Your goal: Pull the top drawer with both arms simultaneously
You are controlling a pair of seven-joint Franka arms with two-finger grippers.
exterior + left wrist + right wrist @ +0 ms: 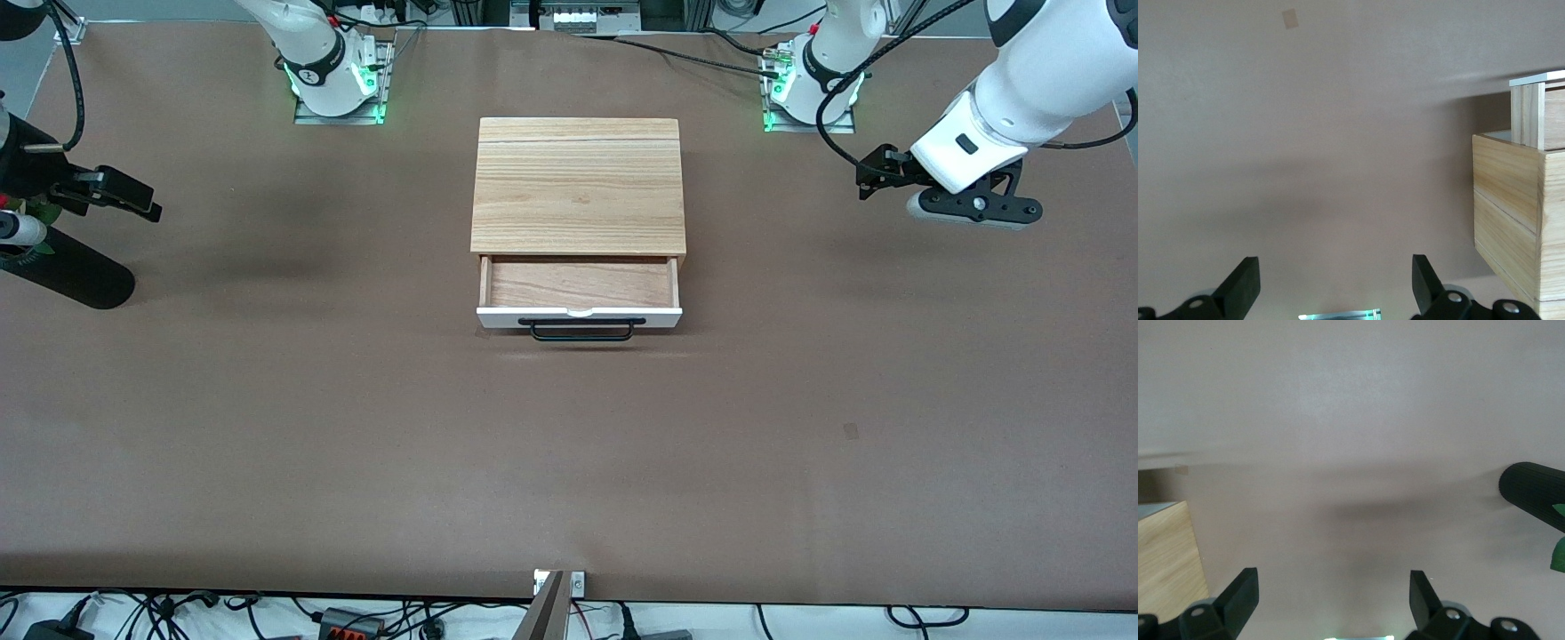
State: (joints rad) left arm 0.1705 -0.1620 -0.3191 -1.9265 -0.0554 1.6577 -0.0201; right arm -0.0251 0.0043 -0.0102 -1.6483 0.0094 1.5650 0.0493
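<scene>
Nearest the front edge of the tabletop [569, 462] you have bare brown surface, then the top drawer [580, 293], sitting midway between the two side edges and already slid partway out of the light-wood box [579, 185], its white front panel and black bar handle [582, 330] facing the front camera and its tray empty. Judging by that gap, the pull looks largely done, so treat what remains as finishing or confirming travel. Both arms sit well apart from the handle: the left gripper [1331, 283] hangs over the tabletop toward the left arm's edge, jaws apart and empty, with the box's side wall visible in its wrist view; the right gripper [1331, 600] hangs over the right arm's edge, jaws likewise apart and empty, close to a black cylinder [67, 276] standing there. If you pull further, bring each gripper to its own end of the bar, close both at once, and draw straight toward the front edge at matched speed; uneven pulling would likely skew the tray in its box.
</scene>
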